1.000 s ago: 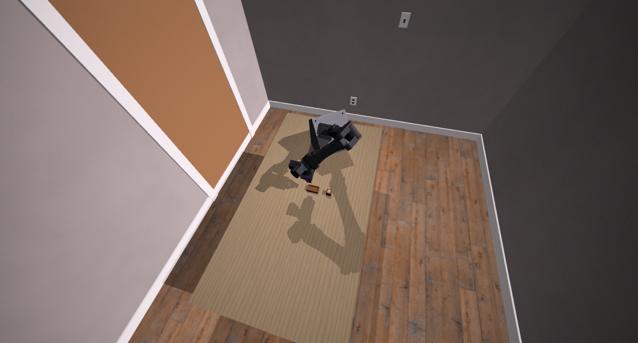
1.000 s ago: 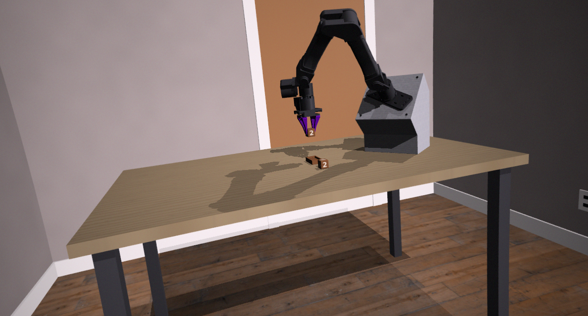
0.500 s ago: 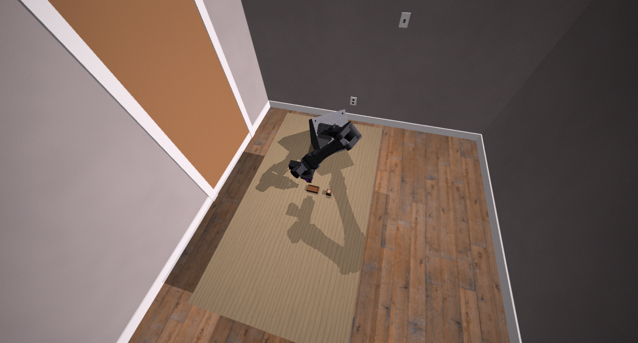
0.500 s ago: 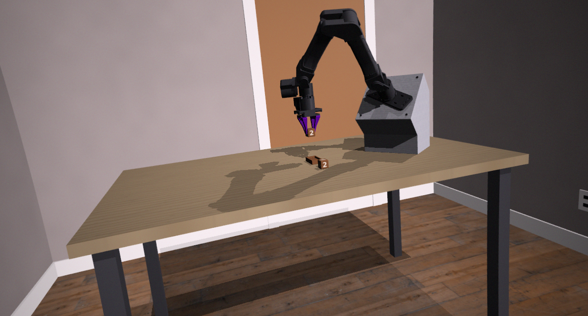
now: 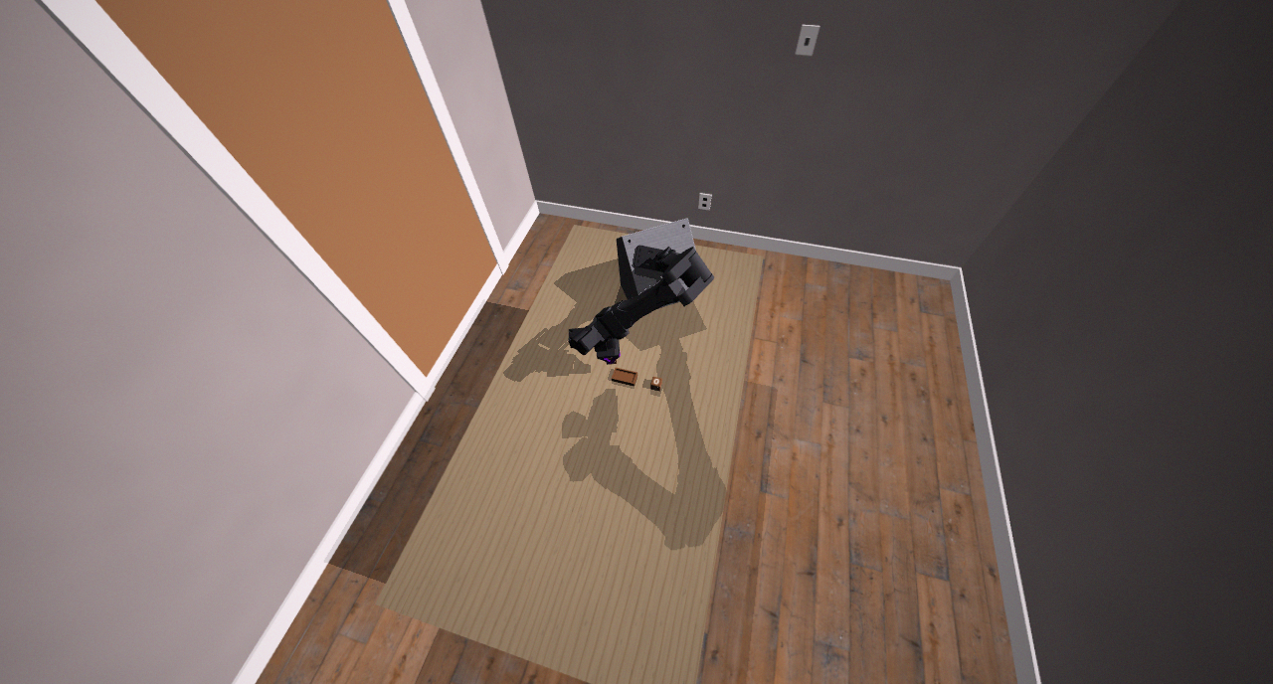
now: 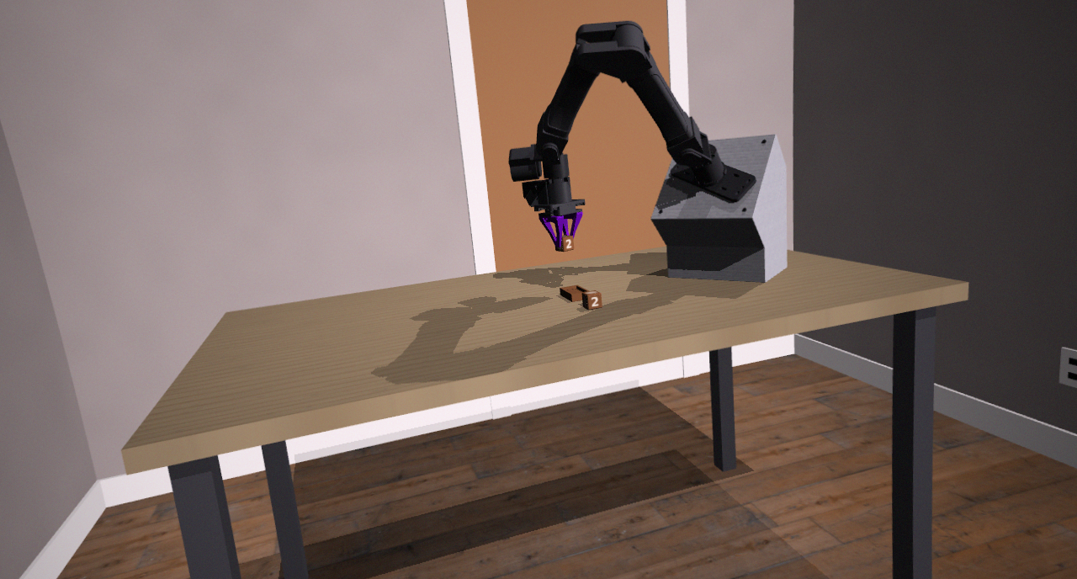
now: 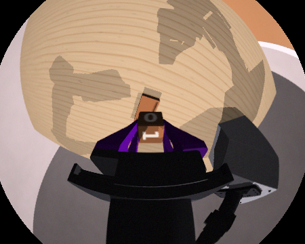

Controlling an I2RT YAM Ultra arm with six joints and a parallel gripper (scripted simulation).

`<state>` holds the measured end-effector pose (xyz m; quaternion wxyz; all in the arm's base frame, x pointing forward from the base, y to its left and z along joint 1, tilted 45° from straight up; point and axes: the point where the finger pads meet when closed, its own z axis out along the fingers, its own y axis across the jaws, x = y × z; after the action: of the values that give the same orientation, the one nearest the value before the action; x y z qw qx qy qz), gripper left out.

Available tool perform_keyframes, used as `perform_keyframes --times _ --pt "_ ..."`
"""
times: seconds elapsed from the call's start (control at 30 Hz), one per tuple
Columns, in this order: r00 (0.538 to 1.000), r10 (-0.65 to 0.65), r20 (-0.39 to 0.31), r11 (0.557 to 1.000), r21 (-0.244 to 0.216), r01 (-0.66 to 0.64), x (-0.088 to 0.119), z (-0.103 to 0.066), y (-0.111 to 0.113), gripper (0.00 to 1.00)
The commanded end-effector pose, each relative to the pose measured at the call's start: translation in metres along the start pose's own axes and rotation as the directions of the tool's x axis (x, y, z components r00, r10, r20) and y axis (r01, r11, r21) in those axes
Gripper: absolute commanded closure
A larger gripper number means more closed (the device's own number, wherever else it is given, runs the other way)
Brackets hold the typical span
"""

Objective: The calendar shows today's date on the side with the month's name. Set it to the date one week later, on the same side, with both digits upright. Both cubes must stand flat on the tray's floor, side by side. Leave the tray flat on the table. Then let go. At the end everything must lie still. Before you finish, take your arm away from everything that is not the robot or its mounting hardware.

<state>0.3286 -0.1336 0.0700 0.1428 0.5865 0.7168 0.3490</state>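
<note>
Our wrist view alone shows 0 and 1 on the cube (image 6: 567, 243) (image 7: 150, 127) our gripper (image 5: 609, 357) (image 6: 563, 242) (image 7: 150, 123) is grasping — the exterior view shows its 2. We count two cubes, one tray (image 5: 624, 377) (image 6: 573, 293) (image 7: 147, 104); the second cube (image 5: 655, 383) (image 6: 592, 300) sits near the tray on the surface (image 5: 569, 547) (image 6: 301, 357) (image 7: 102, 57).

Tray (image 7: 146, 104), centre of wrist view: near end hidden behind the held cube (image 7: 150, 127). Loose cube (image 5: 655, 383), middle of top view: mark on its upper face too small to read. Wall socket (image 6: 1069, 368), right edge of exterior view: cut off.
</note>
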Motion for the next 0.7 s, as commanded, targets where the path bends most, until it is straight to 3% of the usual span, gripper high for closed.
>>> perform_keyframes --times 0.0,0.13,0.2,0.33,0.53,0.57,0.6,0.67 --pt "0.985 -0.173 0.026 0.985 -0.008 0.173 -0.012 -0.007 0.001 0.73" --pt "0.969 -0.246 0.027 0.969 -0.006 0.247 -0.016 -0.006 0.000 0.73" --pt "0.932 -0.361 0.028 0.933 -0.002 0.361 -0.022 -0.005 -0.001 0.73" --pt "0.885 -0.465 0.028 0.885 0.001 0.465 -0.028 -0.005 -0.003 0.73" --pt "0.758 -0.651 0.027 0.759 0.007 0.651 -0.041 -0.004 -0.007 0.73" --pt "0.755 -0.655 0.027 0.756 0.007 0.655 -0.041 -0.003 -0.007 0.73" --pt "0.714 -0.700 0.027 0.714 0.009 0.700 -0.044 -0.003 -0.008 0.73" --pt "0.714 -0.700 0.027 0.714 0.009 0.700 -0.044 -0.003 -0.008 0.73"
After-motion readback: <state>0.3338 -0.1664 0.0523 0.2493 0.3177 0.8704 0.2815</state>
